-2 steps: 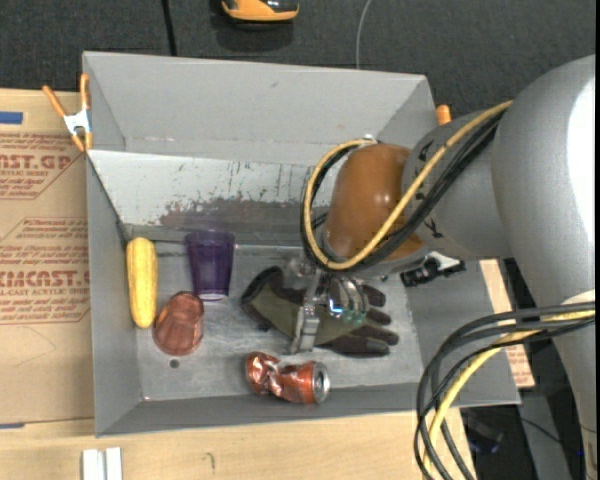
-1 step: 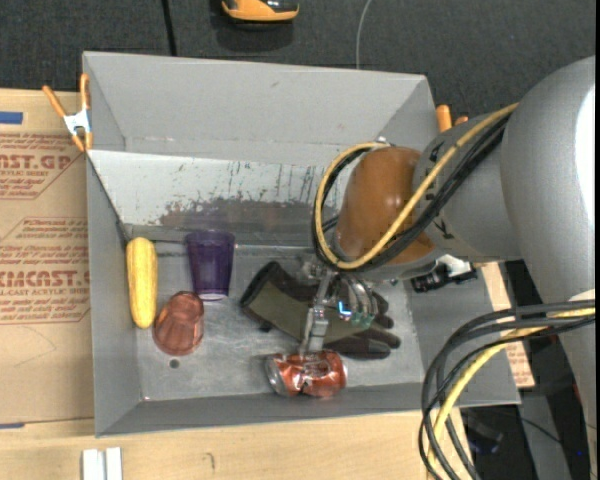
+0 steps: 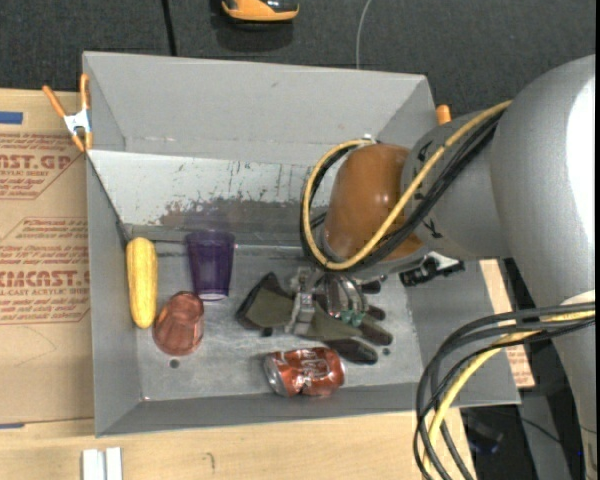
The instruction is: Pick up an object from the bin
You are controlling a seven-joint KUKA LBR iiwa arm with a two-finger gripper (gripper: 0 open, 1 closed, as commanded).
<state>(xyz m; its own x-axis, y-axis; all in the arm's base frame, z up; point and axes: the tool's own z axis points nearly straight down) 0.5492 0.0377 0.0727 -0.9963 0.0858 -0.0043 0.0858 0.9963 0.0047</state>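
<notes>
- Down in the grey bin [image 3: 250, 98] we go, and the arm [image 3: 550, 168] comes in from the view's right, big and silver.
- Its orange cover [image 3: 370, 203] hangs over the right half of the bin floor, with yellow-and-black cables [image 3: 315, 183] looped round it.
- The gripper [image 3: 315, 308] is low, right down among a small dark heap in the right half of the floor, towards the view's lower edge.
- Wide or narrow? Cannot tell: the metal parts blur into the dark things beneath them.
- Against its left side lies an olive piece [image 3: 263, 306], flat and angular, tilted.
- Reaching out to its right is a brown piece [image 3: 365, 340], long and dark, lying flat on the floor.
- Whether either piece is actually gripped, I cannot tell.
- Just below the gripper sits a crushed can [image 3: 305, 371], red with white marks. There is print on it, but too crumpled to read; no brand can be made out.
- Over to the left, well apart from the gripper, is a purple cup [image 3: 210, 261], wide end towards the far wall.
- Just below-left of it is a pink cup [image 3: 178, 323], see-through, its round end facing the camera.
- Furthest left is a yellow corn cob [image 3: 141, 280], lying lengthwise along the bin's left wall, its lower end just beside the pink cup.
</notes>
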